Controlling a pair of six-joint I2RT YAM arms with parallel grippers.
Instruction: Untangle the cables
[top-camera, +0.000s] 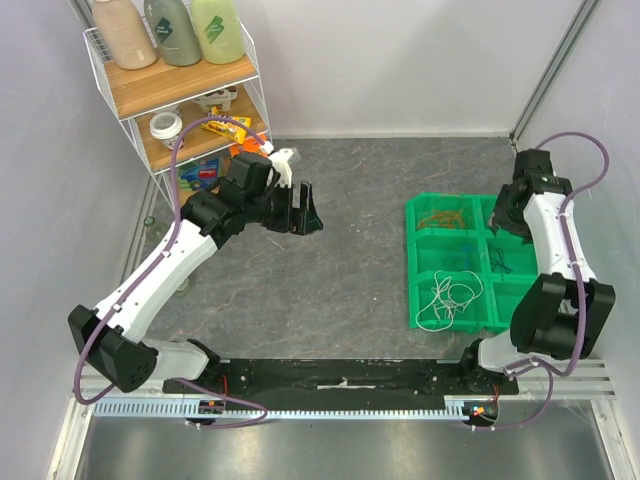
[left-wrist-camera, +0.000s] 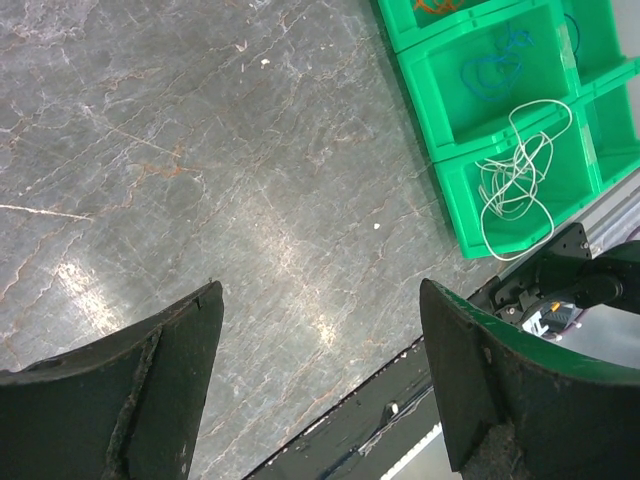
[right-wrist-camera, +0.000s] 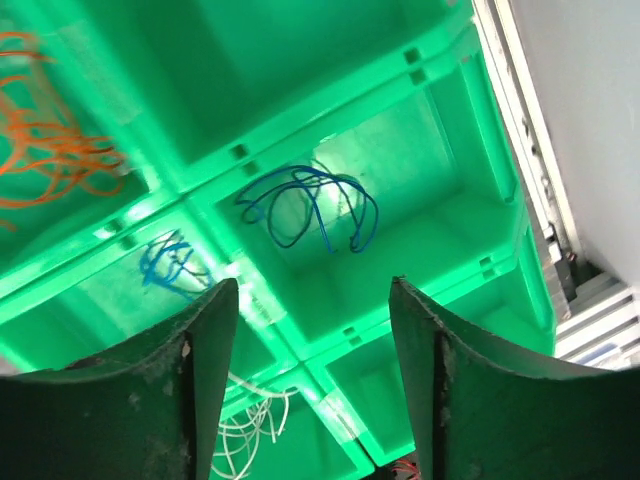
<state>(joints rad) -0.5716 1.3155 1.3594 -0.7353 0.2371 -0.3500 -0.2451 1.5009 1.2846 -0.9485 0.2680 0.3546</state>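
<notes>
Overhead, my left claw (top-camera: 305, 212) hangs wide open and empty above the bare desk (top-camera: 350, 285), well left of the green tray (top-camera: 412, 262). My right arm (top-camera: 552, 240) reaches over the tray's far right. Inside the tray the strands lie sorted by colour, presumably so they cannot knot again: orange cables (top-camera: 440, 217) far left, blue cables (top-camera: 460, 262) in the middle, and white cables (top-camera: 450, 298) nearest, with loops reaching over the rim.

From my left wrist, the fingers (left-wrist-camera: 150, 380) stand well apart with only desk between them.

From my right wrist, my right claw (right-wrist-camera: 312, 285) is parted and grips nothing. It sits directly above a dark blue coil (right-wrist-camera: 310, 205) that rests in its own compartment, kept there, I judge, so blue stays with blue.
</notes>
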